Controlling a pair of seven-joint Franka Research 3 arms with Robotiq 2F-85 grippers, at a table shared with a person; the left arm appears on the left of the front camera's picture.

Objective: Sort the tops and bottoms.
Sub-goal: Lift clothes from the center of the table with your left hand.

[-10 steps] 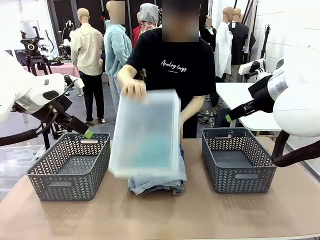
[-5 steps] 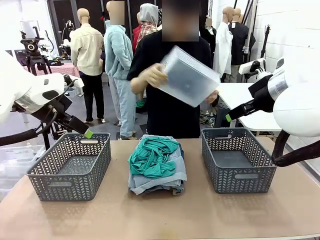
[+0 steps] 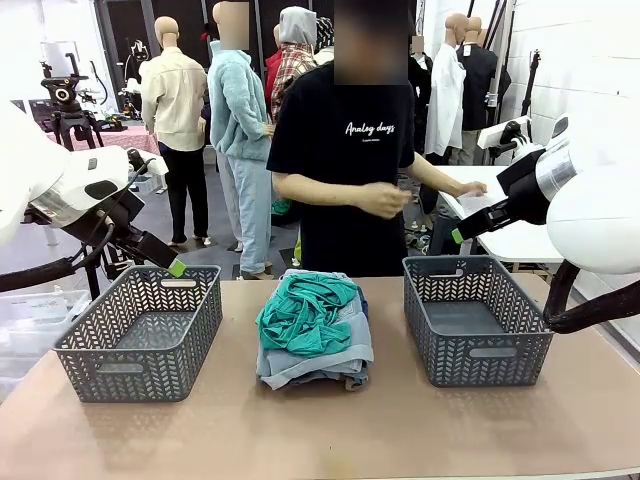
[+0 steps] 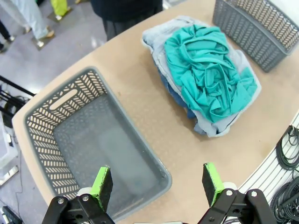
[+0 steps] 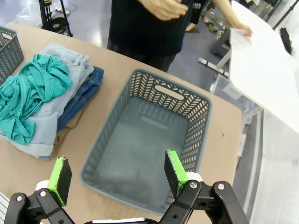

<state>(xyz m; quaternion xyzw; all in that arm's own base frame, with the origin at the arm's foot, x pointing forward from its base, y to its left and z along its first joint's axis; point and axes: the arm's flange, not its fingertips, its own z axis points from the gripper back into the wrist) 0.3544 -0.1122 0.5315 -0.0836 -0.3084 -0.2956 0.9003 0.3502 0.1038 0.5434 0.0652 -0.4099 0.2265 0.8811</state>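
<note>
Judging the teal shirt (image 3: 305, 315) soft and light, we would pinch a raised top fold; our left gripper (image 4: 156, 181) and right gripper (image 5: 117, 176) stand open.

A robotics lab: 2 white arms (image 3: 60, 185) (image 3: 590, 200) at a worktable (image 3: 400, 430), camera tripod (image 3: 63, 100) and cable bundles (image 4: 286, 149) nearby.
</note>
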